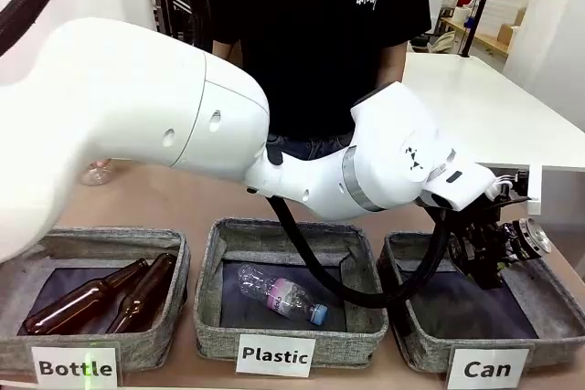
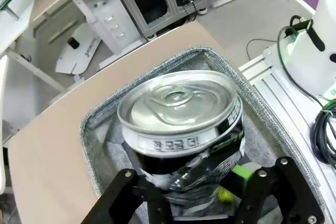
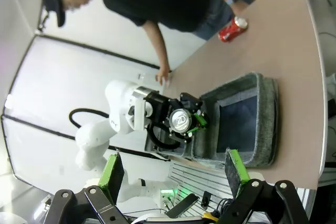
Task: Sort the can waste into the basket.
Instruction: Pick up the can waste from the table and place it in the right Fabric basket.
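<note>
My left gripper (image 1: 489, 258) hangs over the grey basket (image 1: 554, 291) labelled "Can", at the right end of the row. It is opening around a black-and-silver can (image 1: 530, 235) that lies sideways in the front view, silver top pointing right. In the left wrist view that can (image 2: 181, 129) sits between the black fingers (image 2: 157, 203), above the basket's dark lining and grey rim (image 2: 199, 53). A red can (image 3: 232, 29) lies on the table near the person. My right gripper (image 3: 173, 174) is open, its green pads wide apart and nothing between them, back from the basket (image 3: 268, 119).
The "Plastic" basket (image 1: 212, 262) in the middle holds a clear bottle (image 1: 279, 294). The "Bottle" basket (image 1: 178, 253) on the left holds two brown bottles (image 1: 101, 294). A person in a black shirt (image 1: 315, 43) stands at the far side, one hand (image 3: 164, 77) on the table.
</note>
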You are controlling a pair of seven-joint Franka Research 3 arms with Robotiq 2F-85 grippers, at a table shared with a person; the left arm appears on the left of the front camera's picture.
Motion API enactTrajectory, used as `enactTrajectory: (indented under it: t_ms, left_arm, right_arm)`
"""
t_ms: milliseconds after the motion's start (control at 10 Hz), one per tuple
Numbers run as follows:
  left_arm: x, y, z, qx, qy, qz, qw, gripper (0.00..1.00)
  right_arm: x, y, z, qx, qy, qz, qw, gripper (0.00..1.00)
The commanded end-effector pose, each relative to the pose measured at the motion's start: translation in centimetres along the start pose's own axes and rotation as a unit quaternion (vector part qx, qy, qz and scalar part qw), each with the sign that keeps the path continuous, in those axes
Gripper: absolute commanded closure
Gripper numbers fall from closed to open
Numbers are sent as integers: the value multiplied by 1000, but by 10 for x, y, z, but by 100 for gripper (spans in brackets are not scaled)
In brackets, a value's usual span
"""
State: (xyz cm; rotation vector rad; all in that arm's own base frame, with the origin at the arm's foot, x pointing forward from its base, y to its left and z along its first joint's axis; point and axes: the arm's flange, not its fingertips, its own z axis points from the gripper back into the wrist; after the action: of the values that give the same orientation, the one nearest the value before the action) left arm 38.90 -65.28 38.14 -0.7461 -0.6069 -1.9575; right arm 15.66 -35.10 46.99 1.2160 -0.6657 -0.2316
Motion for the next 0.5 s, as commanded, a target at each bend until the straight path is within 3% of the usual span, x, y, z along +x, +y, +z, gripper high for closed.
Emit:
enactTrajectory:
  t_ms: [0,100,300,400]
  left_arm:
    - [6,6,-1,-4,15,0,1000,10]
    - [6,7,-1,-4,16,3,1000,0]
    - [5,8,1,-10,9,7,1000,0]
    - [6,7,3,-10,9,5,1000,10]
  right_arm:
    - [-4,4,-2,-5,-3,-5,1000,0]
    - [-4,4,-2,-5,-3,-5,1000,0]
    - [-4,4,-2,-5,-3,-5,1000,0]
    - [-4,4,-2,-5,-3,-5,1000,0]
